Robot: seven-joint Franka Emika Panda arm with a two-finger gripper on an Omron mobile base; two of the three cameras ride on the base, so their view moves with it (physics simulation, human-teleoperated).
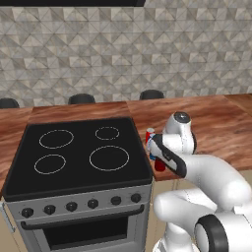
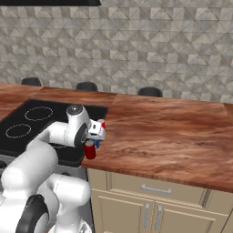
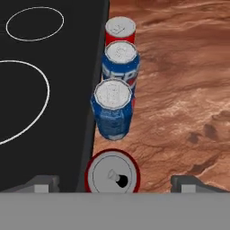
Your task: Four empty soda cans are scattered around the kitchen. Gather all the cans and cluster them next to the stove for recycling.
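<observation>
You are viewing four soda cans (image 3: 112,112) standing in a row on the surface (image 3: 179,90), lining the stove (image 3: 40,99) edge; the gripper (image 3: 113,182) is hovering spread over the nearest red can (image 3: 112,173)

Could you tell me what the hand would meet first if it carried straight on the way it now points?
Most likely the near red can, which stands between the open hand fingertips; the wood counter lies beneath it.

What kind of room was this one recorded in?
A rendered home kitchen, it seems: a black glass stove with knobs, a wood countertop over beige cabinets, and a grey tiled wall.
</observation>
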